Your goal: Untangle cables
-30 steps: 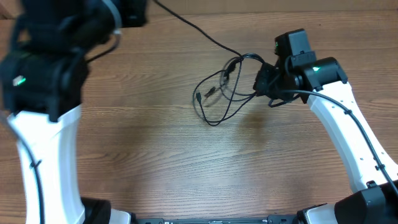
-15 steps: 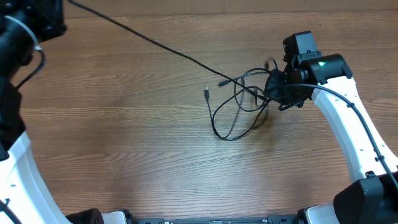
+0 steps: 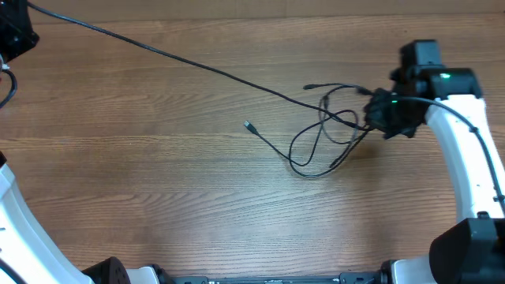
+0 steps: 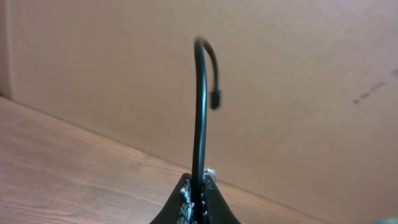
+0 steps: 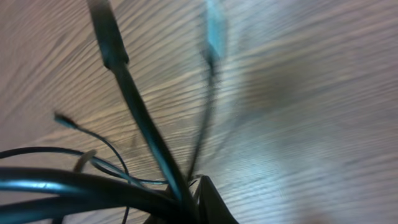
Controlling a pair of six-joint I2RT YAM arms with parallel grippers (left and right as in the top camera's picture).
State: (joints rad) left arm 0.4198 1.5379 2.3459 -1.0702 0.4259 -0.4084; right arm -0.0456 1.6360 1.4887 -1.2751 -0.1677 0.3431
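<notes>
The cables (image 3: 319, 138) lie as a loose tangle of thin black loops on the wooden table right of centre, with a small plug end (image 3: 248, 125) pointing left. One long strand (image 3: 181, 59) runs taut from the tangle to the far left top corner. My left gripper (image 4: 198, 200) is shut on that strand, whose free plug tip (image 4: 215, 98) curls over above the jaws. My right gripper (image 3: 377, 114) is shut on the tangle's right side; in the right wrist view several strands (image 5: 140, 118) cross at the jaws (image 5: 193, 202).
The wooden table (image 3: 158, 181) fills the overhead view. A plain tan wall (image 4: 298, 74) stands behind the table in the left wrist view. The white right arm (image 3: 465, 166) runs down the right edge.
My left gripper has pulled further up and left, drawing the long strand taut. My right gripper has moved right with the tangle, which has spread into wider loops.
</notes>
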